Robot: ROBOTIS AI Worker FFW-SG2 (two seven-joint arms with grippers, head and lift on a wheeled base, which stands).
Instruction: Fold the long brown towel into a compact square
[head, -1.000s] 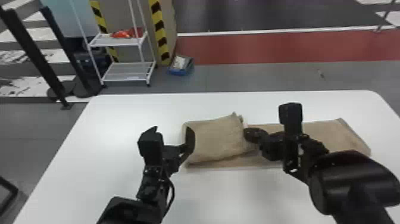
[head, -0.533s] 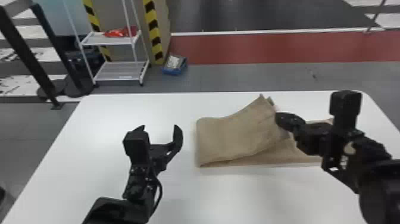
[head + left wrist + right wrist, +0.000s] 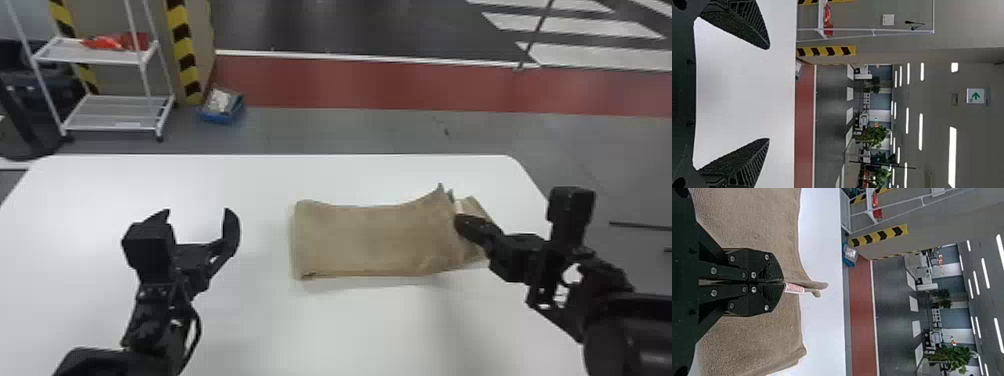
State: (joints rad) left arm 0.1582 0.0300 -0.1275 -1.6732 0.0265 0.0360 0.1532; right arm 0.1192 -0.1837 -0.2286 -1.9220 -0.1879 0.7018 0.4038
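The brown towel (image 3: 370, 240) lies folded over itself on the white table, its right part pulled up into a ridge. At that ridge is my right gripper (image 3: 462, 225), pinching the cloth. In the right wrist view, my right gripper (image 3: 783, 282) is shut on the towel (image 3: 754, 340), with a small white tag at its tips and cloth spreading to both sides. My left gripper (image 3: 200, 215) stands open to the left of the towel, apart from it. Bare table lies between the spread fingers of my left gripper (image 3: 769, 94) in the left wrist view.
The white table (image 3: 260, 325) extends around the towel, its far edge beyond it. On the floor behind are a white wire shelf (image 3: 117, 107), a blue bin (image 3: 220, 112) and a striped post (image 3: 182, 50).
The right gripper has moved right with the held cloth, and the towel's upper layer now stretches farther right over the lower one. The head view has shifted too. My left gripper stays open.
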